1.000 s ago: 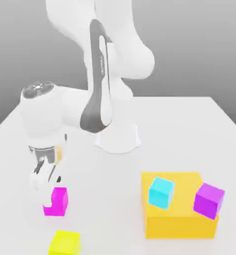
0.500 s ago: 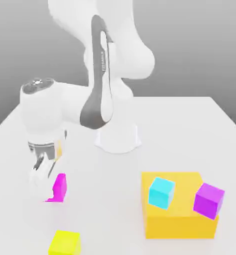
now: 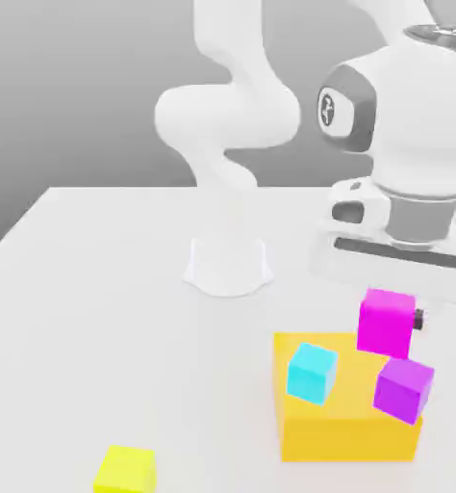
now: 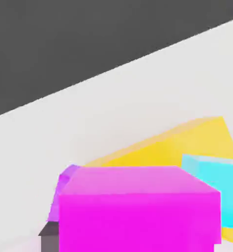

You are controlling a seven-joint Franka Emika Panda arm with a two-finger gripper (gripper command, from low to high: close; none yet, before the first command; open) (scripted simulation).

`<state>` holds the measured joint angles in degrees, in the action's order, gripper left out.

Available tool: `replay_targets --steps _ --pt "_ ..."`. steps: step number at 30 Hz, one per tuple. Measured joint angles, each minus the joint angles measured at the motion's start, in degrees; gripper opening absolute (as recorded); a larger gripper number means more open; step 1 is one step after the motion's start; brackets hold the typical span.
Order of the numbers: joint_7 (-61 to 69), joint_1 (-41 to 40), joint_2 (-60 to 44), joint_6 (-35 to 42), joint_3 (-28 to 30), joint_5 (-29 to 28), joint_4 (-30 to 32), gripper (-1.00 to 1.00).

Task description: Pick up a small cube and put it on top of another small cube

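The small magenta-pink cube [image 3: 385, 322] hangs in the air under the white hand, with my gripper [image 3: 397, 314] shut on it. A dark fingertip [image 3: 419, 316] pokes out at the cube's side. Just below it and slightly to the exterior view's right, the small violet-purple cube [image 3: 403, 389] rests on the orange block [image 3: 342, 424], with a small gap between the two cubes. In the hand view the magenta cube [image 4: 138, 209] sits close up in front, and a sliver of the violet-purple cube [image 4: 63, 186] shows behind it.
A cyan cube [image 3: 312, 373] also sits on the orange block, to the exterior view's left of the violet-purple one. A yellow cube [image 3: 125, 470] lies on the white table [image 3: 97, 318] at the front left. The arm's base [image 3: 227, 265] stands mid-table.
The gripper shut on the magenta cube at the table's left, lifted it, and the arm swung to the exterior view's right, bringing the cube above the violet-purple cube.
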<state>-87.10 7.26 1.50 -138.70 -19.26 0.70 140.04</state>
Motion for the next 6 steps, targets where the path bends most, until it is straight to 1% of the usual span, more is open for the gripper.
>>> replay_targets --steps 2,3,6 --pt "-1.0 0.2 -3.1 -3.6 0.2 -1.7 0.7 -1.0" --pt "-1.5 0.2 -4.6 -5.4 0.3 -2.4 1.1 1.0" --pt "-1.5 0.2 -4.6 -5.4 0.3 -2.4 1.1 1.0"
